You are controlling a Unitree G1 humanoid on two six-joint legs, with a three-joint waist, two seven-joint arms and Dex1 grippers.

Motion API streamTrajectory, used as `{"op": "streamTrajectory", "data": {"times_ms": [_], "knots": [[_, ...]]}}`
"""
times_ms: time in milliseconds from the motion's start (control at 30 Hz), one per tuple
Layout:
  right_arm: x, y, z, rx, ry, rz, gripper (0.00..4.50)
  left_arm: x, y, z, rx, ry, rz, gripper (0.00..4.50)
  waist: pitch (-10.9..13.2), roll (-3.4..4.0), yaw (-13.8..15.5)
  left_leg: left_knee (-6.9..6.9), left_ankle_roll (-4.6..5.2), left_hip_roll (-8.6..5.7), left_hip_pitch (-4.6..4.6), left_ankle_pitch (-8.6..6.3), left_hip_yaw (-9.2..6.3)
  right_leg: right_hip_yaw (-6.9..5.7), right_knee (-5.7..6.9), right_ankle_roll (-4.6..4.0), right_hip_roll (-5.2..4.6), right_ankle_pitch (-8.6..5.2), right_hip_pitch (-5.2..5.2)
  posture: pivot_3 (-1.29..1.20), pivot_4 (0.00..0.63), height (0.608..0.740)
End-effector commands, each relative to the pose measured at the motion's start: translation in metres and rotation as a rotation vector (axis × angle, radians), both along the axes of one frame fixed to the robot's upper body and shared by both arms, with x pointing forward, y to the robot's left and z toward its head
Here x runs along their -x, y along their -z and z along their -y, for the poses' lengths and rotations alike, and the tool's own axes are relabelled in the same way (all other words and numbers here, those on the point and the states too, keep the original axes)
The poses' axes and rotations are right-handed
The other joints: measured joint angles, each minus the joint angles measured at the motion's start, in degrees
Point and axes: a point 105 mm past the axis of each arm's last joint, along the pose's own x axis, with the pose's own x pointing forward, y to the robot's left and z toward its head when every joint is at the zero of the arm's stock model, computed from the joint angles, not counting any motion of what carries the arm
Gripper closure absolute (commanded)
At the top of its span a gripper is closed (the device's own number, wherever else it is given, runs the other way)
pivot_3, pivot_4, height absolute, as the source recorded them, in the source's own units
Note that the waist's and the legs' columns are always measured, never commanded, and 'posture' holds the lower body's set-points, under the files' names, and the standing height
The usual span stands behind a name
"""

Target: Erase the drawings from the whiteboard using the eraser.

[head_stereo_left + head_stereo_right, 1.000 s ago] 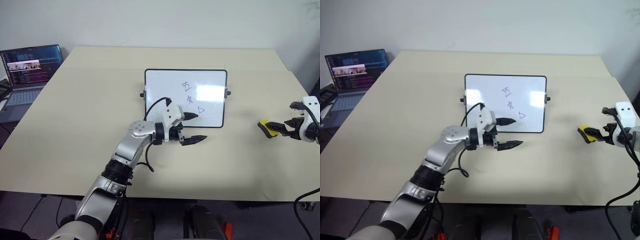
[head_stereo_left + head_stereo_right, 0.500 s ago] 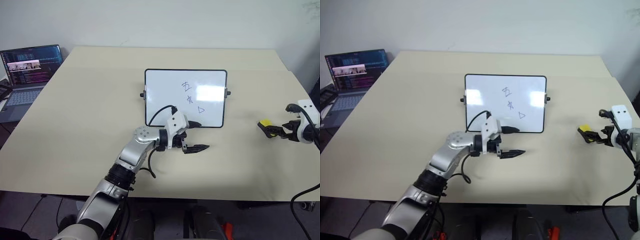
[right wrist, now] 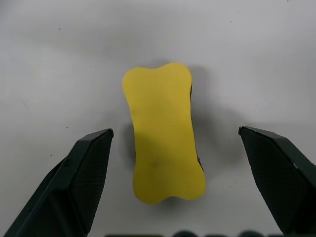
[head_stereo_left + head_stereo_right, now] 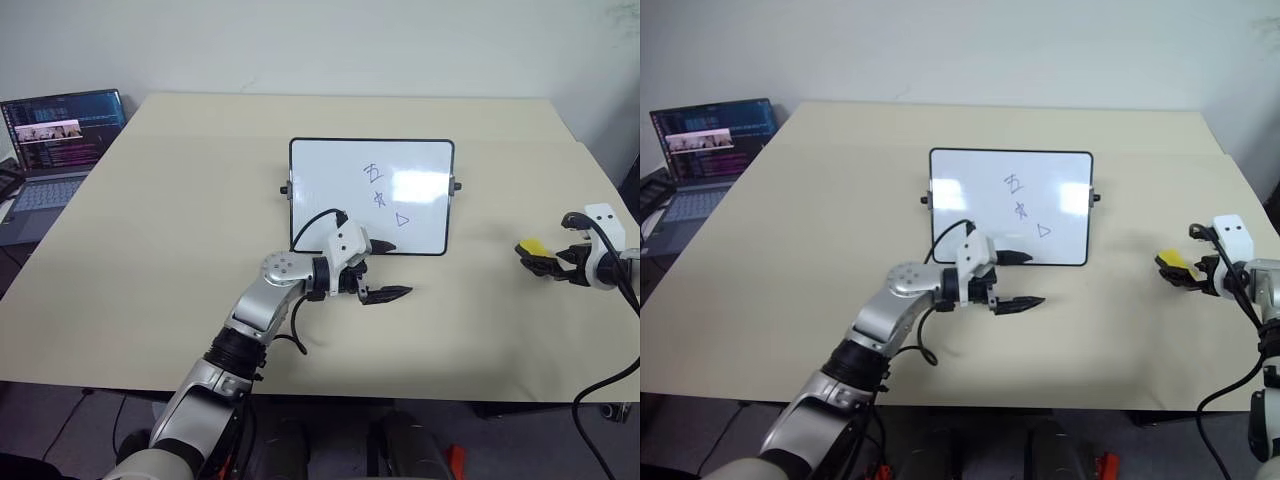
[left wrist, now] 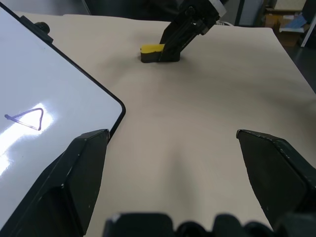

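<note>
The whiteboard [image 4: 330, 170] stands mid-table with three small blue drawings [image 4: 380, 197] on its right half; the triangle [image 5: 27, 118] is the nearest of them to my left gripper. My left gripper [image 4: 392, 270] hovers open just off the board's front edge, pointing right, nothing between its fingers. Far to the right, the yellow eraser [image 4: 532, 247] lies on the table. My right gripper [image 4: 556, 262] is open and straddles it. In the right wrist view the eraser [image 3: 163, 133] sits between the two fingers [image 3: 84, 182] with a gap on each side.
An open laptop [image 4: 55, 140] stands at the far left, off the table's edge. The beige table [image 4: 180, 220] is bare around the board. The right arm works near the table's right edge [image 4: 610, 330].
The right gripper has edged slightly lower and closer around the eraser. The left gripper has dipped a little toward the table's front. Board and eraser have not moved.
</note>
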Motion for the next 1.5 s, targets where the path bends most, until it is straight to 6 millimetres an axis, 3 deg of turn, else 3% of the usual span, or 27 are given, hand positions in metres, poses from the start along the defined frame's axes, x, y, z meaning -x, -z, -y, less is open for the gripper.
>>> {"op": "streamTrajectory", "data": {"times_ms": [33, 367, 567, 767, 1333, 1433, 1500], "knots": [[-0.005, -0.015, -0.001, -0.001, -0.011, 0.052, 0.19, 0.002, -0.013, 0.001, 0.027, 0.009, 0.046, 0.00, 0.00, 0.00, -0.01, 0.00, 0.00, 0.00, 0.00, 0.00, 0.00, 0.00, 0.00, 0.00, 0.00, 0.00, 0.00, 0.00, 0.150, 0.740], [-0.009, -0.025, 0.002, -0.007, 0.005, 0.099, 0.19, 0.002, -0.012, 0.001, 0.026, 0.009, 0.044, 0.00, 0.00, 0.00, -0.02, 0.01, 0.00, 0.00, 0.01, 0.00, -0.01, 0.00, 0.03, 0.00, 0.00, 0.00, 0.00, 0.00, 0.150, 0.740], [-0.010, -0.020, -0.001, -0.013, -0.003, 0.091, 0.19, 0.002, -0.013, 0.001, 0.027, 0.006, 0.042, 0.00, 0.00, 0.00, -0.03, 0.02, 0.00, 0.00, 0.00, 0.00, -0.01, 0.00, 0.03, 0.00, 0.00, 0.00, 0.00, 0.00, 0.150, 0.740], [-0.009, -0.020, -0.006, -0.015, -0.031, 0.092, 1.84, 0.003, -0.012, -0.001, 0.027, -0.001, 0.042, 0.00, 0.00, 0.00, -0.04, 0.03, 0.00, 0.00, 0.00, 0.00, -0.01, 0.00, 0.05, 0.00, 0.00, 0.00, 0.00, 0.00, 0.150, 0.740], [-0.008, -0.011, -0.009, -0.011, -0.040, 0.060, 1.84, 0.001, -0.012, -0.003, 0.024, -0.012, 0.049, 0.00, 0.00, 0.00, -0.03, 0.07, 0.00, 0.00, 0.01, 0.00, -0.01, -0.01, 0.08, 0.00, 0.00, 0.00, 0.01, 0.00, 0.150, 0.740], [-0.009, -0.010, -0.009, -0.010, -0.038, 0.057, 2.43, 0.001, -0.012, -0.004, 0.024, -0.015, 0.048, 0.00, 0.00, 0.00, -0.03, 0.08, 0.00, 0.00, 0.00, 0.00, -0.01, 0.00, 0.08, 0.00, 0.00, 0.00, 0.01, 0.00, 0.150, 0.740], [-0.009, -0.010, -0.009, -0.010, -0.036, 0.058, 3.07, 0.001, -0.011, -0.005, 0.023, -0.015, 0.048, 0.00, 0.00, 0.01, -0.03, 0.08, 0.00, 0.00, 0.01, 0.00, -0.01, -0.01, 0.09, 0.00, 0.00, 0.00, 0.01, 0.00, 0.150, 0.740]]}}
